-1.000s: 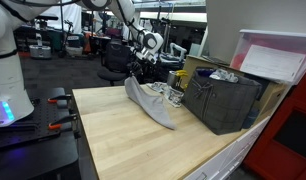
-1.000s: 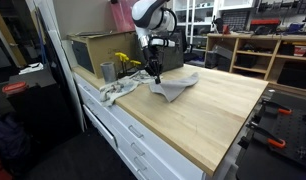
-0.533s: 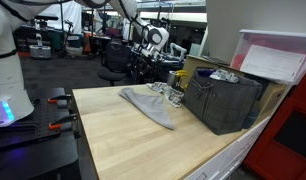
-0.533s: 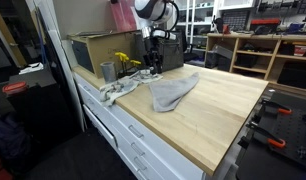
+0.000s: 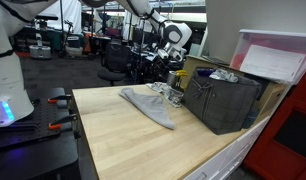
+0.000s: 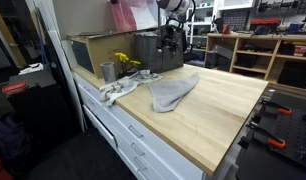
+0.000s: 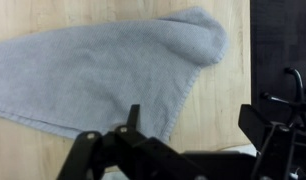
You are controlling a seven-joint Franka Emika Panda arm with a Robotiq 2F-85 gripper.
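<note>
A grey cloth (image 5: 148,103) (image 6: 171,92) lies spread flat on the wooden tabletop (image 5: 123,140) (image 6: 218,110). My gripper (image 5: 170,48) (image 6: 173,35) hangs well above its far end, open, with nothing between the fingers. In the wrist view the cloth (image 7: 103,70) fills the upper left, apart from the gripper (image 7: 193,120), whose two dark fingers stand wide, the left one over the cloth, the right one by the table's edge.
A dark grey fabric bag (image 5: 223,100) (image 6: 158,52) (image 7: 283,60) stands next to the cloth's far end. A metal cup (image 6: 108,71), a crumpled white rag (image 6: 118,90) and a yellow item (image 6: 125,62) sit by a cardboard box (image 6: 93,50). A white-lidded bin (image 5: 278,55) stands on the box.
The gripper opened and let go of the grey cloth, which dropped flat onto the table. The arm then rose and drew back toward the dark grey fabric bag.
</note>
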